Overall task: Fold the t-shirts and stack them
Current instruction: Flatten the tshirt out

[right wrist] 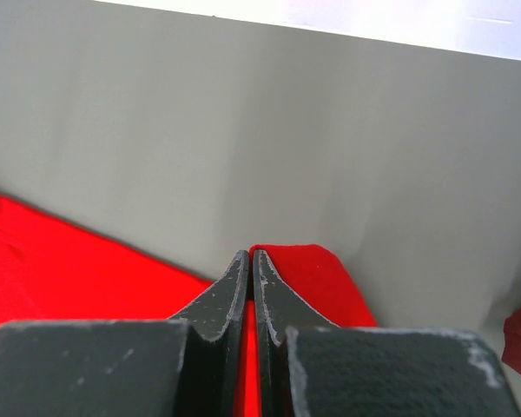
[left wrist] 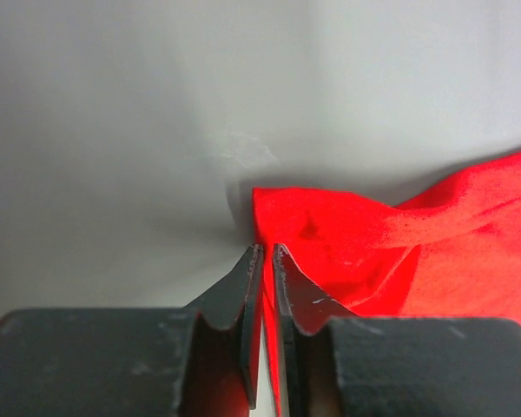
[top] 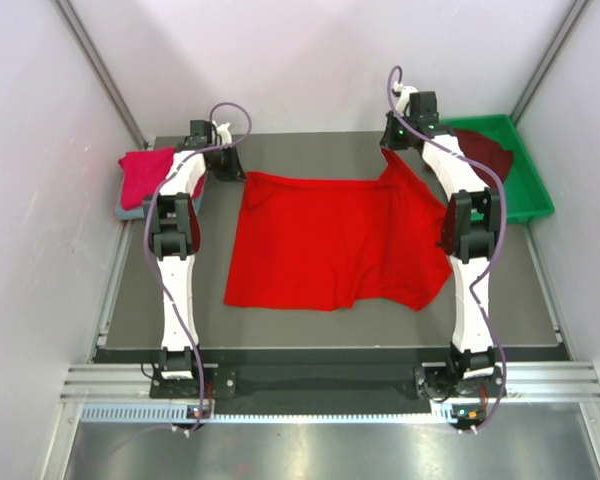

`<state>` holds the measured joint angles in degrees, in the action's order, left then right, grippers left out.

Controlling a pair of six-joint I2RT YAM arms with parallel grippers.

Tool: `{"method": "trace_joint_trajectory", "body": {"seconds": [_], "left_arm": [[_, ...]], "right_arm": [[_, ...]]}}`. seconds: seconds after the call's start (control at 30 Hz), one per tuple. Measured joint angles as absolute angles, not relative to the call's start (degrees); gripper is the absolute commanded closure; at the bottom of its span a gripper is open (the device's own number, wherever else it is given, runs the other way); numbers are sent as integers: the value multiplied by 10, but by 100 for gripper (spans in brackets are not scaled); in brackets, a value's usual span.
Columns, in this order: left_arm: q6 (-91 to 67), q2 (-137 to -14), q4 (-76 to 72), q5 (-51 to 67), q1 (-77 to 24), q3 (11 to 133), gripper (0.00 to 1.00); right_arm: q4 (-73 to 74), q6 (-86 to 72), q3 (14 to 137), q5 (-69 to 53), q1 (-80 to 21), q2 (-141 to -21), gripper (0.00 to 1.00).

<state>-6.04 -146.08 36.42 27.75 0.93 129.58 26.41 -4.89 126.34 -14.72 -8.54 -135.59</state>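
Crimson-pink t-shirt [top: 145, 176] sits at ten o'clock. My left gripper [left wrist: 265, 248], jaws nearly together, pinches the bright red t-shirt [top: 330, 240] at its eleven o'clock corner; the shirt lies spread mid-table. My right gripper [right wrist: 250, 254] clamps its one o'clock corner. Dark maroon t-shirt [top: 486, 150] lies in the green tray [top: 532, 192], two o'clock.

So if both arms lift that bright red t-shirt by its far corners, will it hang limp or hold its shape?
Probably floppy: the bright red t-shirt peaks up where the right fingers pinch it, the rest lying flat. Likely light, since a thin pinch raises that corner. It may sag and bunch between grips; it creases by the left fingers.
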Motion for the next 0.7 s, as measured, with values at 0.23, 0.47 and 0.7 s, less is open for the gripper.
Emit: {"method": "trace_joint_trajectory", "body": {"seconds": [0.23, 0.47, 0.7], "left_arm": [[-61, -1468, 361, 292, 7, 1297, 100], [-62, -1468, 360, 304, 6, 1307, 100], [-66, -1468, 343, 304, 6, 1335, 100]], "right_arm": [[264, -49, 1263, -146, -85, -1356, 100], [264, -49, 1263, -146, -85, -1356, 100], [264, -49, 1263, -146, -86, -1356, 100]]}}
